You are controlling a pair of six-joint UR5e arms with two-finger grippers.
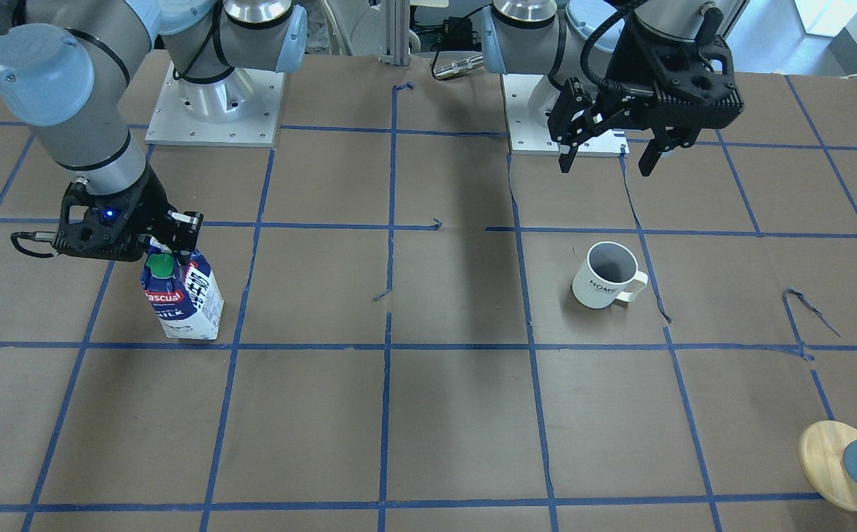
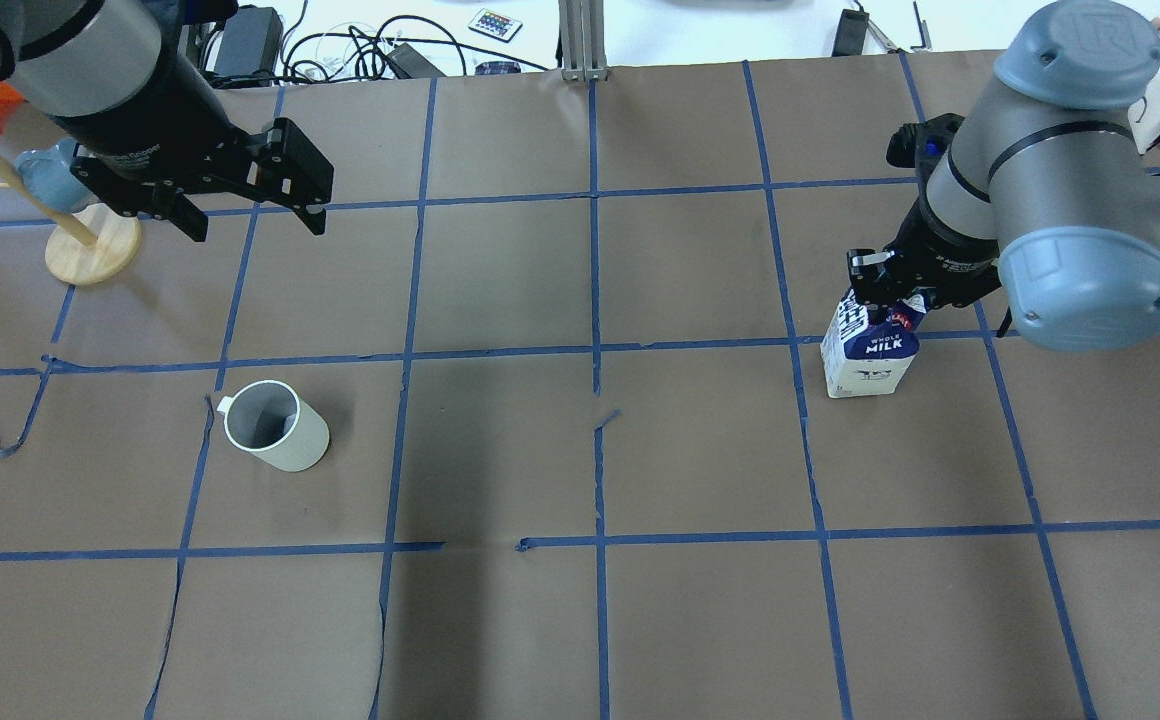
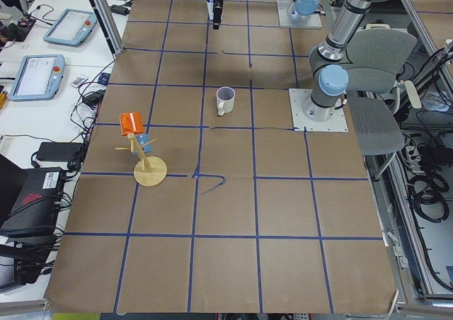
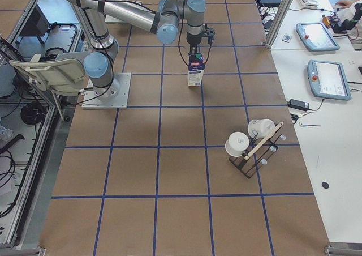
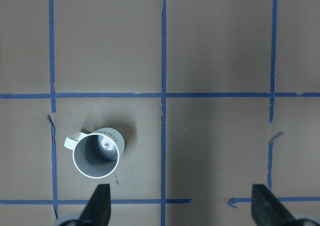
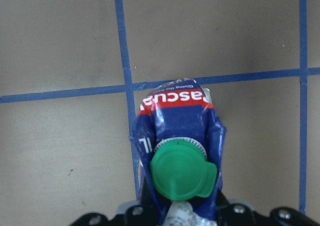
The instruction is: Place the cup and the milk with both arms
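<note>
My right hand (image 2: 885, 290) closed on gable ridge of small blue-and-white cardboard milk carton (image 1: 185, 303) with green round screw cap. Carton base on brown paper-covered desk (image 1: 458, 414), my right side. Judged: coated walls slick, crush-prone (moderate squeeze only); ridge stiffest hold. My left hand (image 1: 606, 159) open, raised well apart from white glazed ceramic mug (image 1: 606, 277), upright, my left side. Mug rigid, chip-prone; take rim wall or handle.

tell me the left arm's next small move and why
Probably shift the left tool until it is over the cup: it hangs open, clear of the cup, which stands upright, untouched and off-centre in its wrist view. The right tool grips the milk.
</note>
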